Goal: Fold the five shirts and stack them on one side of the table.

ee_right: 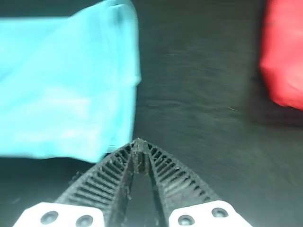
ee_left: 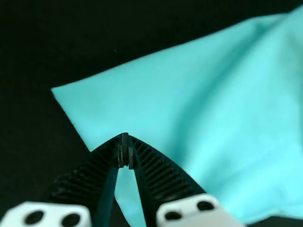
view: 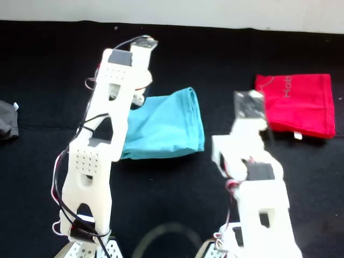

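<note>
A teal shirt (view: 166, 124), folded, lies in the middle of the black table (view: 226, 59). A folded red shirt (view: 299, 103) lies at the right. In the left wrist view my left gripper (ee_left: 124, 152) is shut, its tips over the teal shirt (ee_left: 189, 109) close to one of its corners; whether it pinches cloth I cannot tell. My right gripper (ee_right: 138, 157) is shut and holds nothing. It hangs over bare table between the edge of the teal shirt (ee_right: 61, 90) and the red shirt (ee_right: 284, 56).
A bit of grey cloth (view: 6, 122) lies at the table's left edge. A pale wall strip (view: 215, 11) runs behind the far edge. Both white arms (view: 102, 134) rise from the near edge, the left one covering the teal shirt's left side.
</note>
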Controlling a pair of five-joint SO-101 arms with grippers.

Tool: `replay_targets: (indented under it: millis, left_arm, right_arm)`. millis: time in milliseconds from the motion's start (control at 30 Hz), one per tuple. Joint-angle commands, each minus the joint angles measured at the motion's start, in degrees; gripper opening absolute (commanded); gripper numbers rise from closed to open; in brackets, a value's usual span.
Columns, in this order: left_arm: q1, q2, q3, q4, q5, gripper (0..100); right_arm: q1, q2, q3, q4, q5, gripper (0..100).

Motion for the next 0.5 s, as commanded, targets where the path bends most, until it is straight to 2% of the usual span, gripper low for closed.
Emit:
replay_targets:
  millis: [0,133,233,467]
  left_arm:
    - [-0.7,0.4,-0.3,-3.7,-0.5,1]
    - [-0.8,2.2,-0.3,-6.4,-0.4,1]
    - [-1.0,4.4,-0.3,-7.7,-0.4,1]
    - [-8.1,9.3,-0.4,-8.4,-0.4,1]
  right_arm:
    - [-8.0,11.1,-12.6,1.5,0.4,0.9]
    - [-13.0,22.3,-20.8,1.5,0.4,0.9]
    - [-13.8,29.8,-23.2,0.2,0.4,0.9]
    - [-5.1,42.9,-19.8,-6.0,0.4,0.8]
